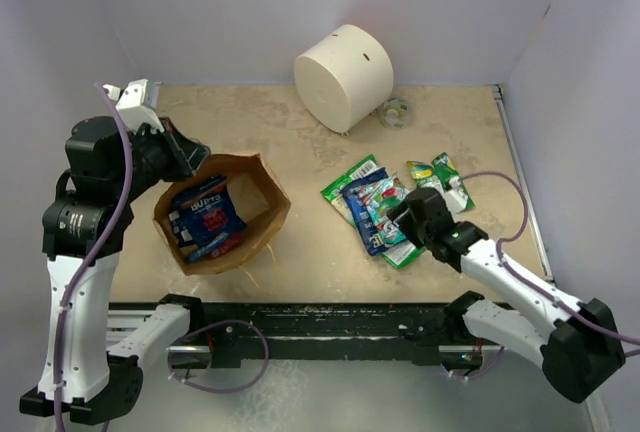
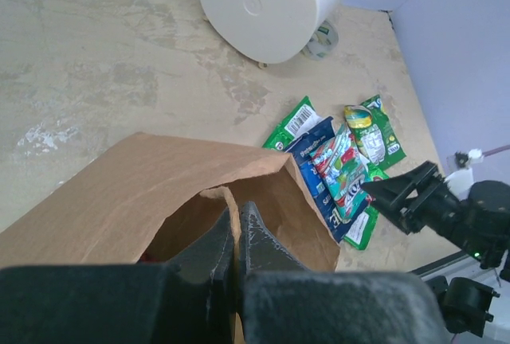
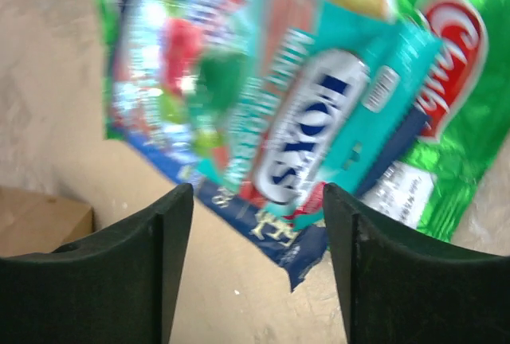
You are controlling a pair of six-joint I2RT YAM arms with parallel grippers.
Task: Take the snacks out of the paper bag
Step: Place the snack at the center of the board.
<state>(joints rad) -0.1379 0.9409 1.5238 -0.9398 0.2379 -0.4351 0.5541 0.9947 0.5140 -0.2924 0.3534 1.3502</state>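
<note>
Here, glossy flat snacks (image 1: 385,207) overlap beside the creased paper bag (image 1: 268,220).

The paper bag (image 1: 258,197) lies tilted with its mouth gaping upward. The left gripper (image 1: 185,157) pinches the rim at the far-left corner and blocks that corner only; the rest of the opening is free down to the dark blue packet (image 1: 205,212) inside. A bare lane of tabletop (image 1: 310,152) runs between the bag and the pile of snack packets (image 1: 362,190). The right gripper (image 3: 255,197) hangs over that pile, its 2 fingers spread. The white cylinder (image 1: 343,77) and tape roll (image 1: 396,112) stand at the far edge, well apart from both.
</note>
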